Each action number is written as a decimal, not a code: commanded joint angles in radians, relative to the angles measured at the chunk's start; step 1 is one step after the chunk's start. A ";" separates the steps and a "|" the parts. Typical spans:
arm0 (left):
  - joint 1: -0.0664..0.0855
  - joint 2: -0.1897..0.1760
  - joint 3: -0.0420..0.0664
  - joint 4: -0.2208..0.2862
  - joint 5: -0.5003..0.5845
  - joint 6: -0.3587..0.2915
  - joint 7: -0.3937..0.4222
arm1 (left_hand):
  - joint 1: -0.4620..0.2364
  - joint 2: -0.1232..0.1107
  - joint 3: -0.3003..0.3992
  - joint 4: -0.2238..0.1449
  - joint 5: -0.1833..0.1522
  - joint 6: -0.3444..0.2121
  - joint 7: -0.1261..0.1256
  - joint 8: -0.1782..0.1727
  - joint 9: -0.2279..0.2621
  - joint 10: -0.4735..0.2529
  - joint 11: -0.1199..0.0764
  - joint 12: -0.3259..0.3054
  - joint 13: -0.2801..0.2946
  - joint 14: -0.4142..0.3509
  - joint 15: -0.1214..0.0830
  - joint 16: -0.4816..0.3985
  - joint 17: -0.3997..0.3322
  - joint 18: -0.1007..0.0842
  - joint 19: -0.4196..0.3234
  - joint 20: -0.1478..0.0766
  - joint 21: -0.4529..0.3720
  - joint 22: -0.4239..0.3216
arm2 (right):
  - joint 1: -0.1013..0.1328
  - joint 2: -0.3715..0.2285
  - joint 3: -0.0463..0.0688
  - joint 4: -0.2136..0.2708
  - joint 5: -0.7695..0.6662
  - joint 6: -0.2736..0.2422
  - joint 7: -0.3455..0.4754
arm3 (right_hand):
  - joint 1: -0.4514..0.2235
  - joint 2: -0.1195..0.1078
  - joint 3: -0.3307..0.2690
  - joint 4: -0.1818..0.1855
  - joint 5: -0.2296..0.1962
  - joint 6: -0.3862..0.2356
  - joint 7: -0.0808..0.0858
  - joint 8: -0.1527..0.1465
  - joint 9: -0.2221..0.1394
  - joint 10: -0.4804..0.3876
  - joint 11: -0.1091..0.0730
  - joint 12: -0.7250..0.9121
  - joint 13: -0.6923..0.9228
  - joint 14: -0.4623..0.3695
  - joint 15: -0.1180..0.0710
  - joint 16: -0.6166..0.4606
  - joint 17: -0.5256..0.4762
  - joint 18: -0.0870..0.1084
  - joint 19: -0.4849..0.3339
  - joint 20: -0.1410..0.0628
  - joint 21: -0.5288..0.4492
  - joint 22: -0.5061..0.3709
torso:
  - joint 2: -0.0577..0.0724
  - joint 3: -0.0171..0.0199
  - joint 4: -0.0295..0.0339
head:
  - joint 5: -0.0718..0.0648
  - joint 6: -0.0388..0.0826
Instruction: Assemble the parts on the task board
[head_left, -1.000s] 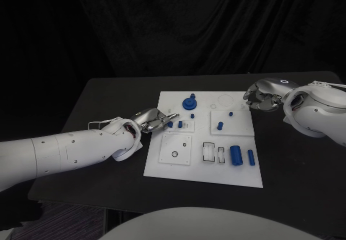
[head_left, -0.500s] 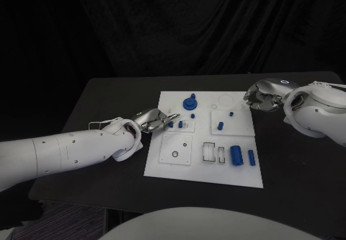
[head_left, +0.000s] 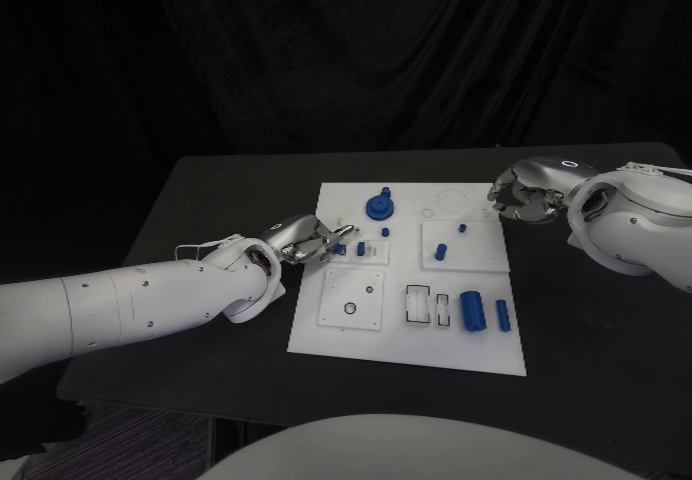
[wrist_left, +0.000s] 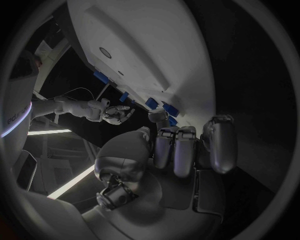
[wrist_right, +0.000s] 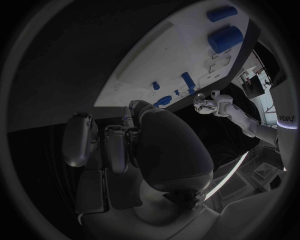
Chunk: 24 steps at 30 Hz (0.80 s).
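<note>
Left hand (head_left: 306, 240), fingers curled and apparently empty, reaches the white board's (head_left: 332, 340) left edge beside a small blue peg (head_left: 340, 249), seemingly poised to grasp it. Right hand (head_left: 522, 196), closed on nothing, waits off the board's far right corner.

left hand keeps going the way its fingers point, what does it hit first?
Probably the small blue peg standing on the task board, just ahead of the left hand fingertips. Height above the board is unclear, so it might pass over it.
</note>
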 joint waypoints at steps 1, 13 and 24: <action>-0.002 0.000 0.001 0.004 0.002 -0.024 0.009 | 0.007 0.002 0.009 -0.001 0.012 0.011 -0.001 0.011 0.087 0.088 -0.011 0.005 0.251 0.104 -0.011 0.003 0.263 -0.008 0.010 -0.003 0.010 0.194 | -0.003 -0.001 0.001 0.001 -0.003 0.009 -0.018 | -0.008 0.000 0.004 0.000 0.003 0.003 -0.006 0.003 -0.001 0.049 0.002 -0.005 0.204 0.084 0.002 -0.005 0.219 0.014 -0.009 0.001 -0.005 0.170 | -0.001 -0.0008 -0.0012 | 0.002 0.000; -0.002 -0.001 0.001 0.005 0.002 -0.032 0.013 | 0.024 0.001 0.015 -0.001 0.048 -0.050 -0.002 -0.072 0.063 0.077 -0.014 -0.006 0.243 0.104 -0.015 0.003 0.263 -0.006 0.004 -0.009 -0.002 0.190 | -0.004 -0.001 0.001 0.000 -0.003 0.010 -0.017 | -0.009 0.001 0.005 -0.001 0.003 0.004 -0.006 0.004 -0.001 0.049 0.001 -0.006 0.203 0.084 0.002 -0.007 0.218 0.015 -0.010 0.000 -0.007 0.170 | -0.001 -0.0012 -0.0005 | 0.002 0.000; -0.001 -0.044 0.001 0.039 0.026 -0.103 0.019 | 0.237 -0.115 0.003 -0.012 0.205 -0.227 0.003 -0.256 0.023 0.089 -0.012 0.005 0.251 0.104 -0.014 0.003 0.263 -0.009 0.013 -0.010 0.013 0.195 | -0.005 -0.007 0.001 0.001 -0.003 0.008 -0.017 | -0.009 0.001 0.005 -0.001 0.003 0.004 -0.006 0.004 -0.001 0.049 0.001 -0.006 0.203 0.084 0.002 -0.007 0.218 0.015 -0.010 0.000 -0.007 0.170 | 0.000 -0.0013 -0.0009 | 0.004 0.000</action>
